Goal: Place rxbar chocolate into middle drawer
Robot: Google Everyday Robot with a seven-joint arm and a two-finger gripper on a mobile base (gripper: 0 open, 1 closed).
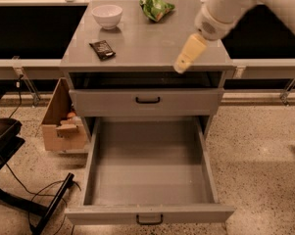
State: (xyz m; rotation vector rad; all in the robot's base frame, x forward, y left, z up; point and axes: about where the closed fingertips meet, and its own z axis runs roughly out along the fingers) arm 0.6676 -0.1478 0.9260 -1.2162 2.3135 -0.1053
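The rxbar chocolate (102,49) is a small black-wrapped bar lying flat on the left part of the grey cabinet top (147,43). The middle drawer (149,173) is pulled fully out at the bottom, a deep grey tray with a small black handle, nothing inside. My gripper (183,62) hangs from the white arm at the upper right, over the right front of the cabinet top, well to the right of the bar and holding nothing that I can see.
A white bowl (107,16) and a green snack bag (157,7) stand at the back of the top. A shut shallower drawer (147,102) sits above the open one. A cardboard box (63,121) and a chair base with cables (19,190) are at the left.
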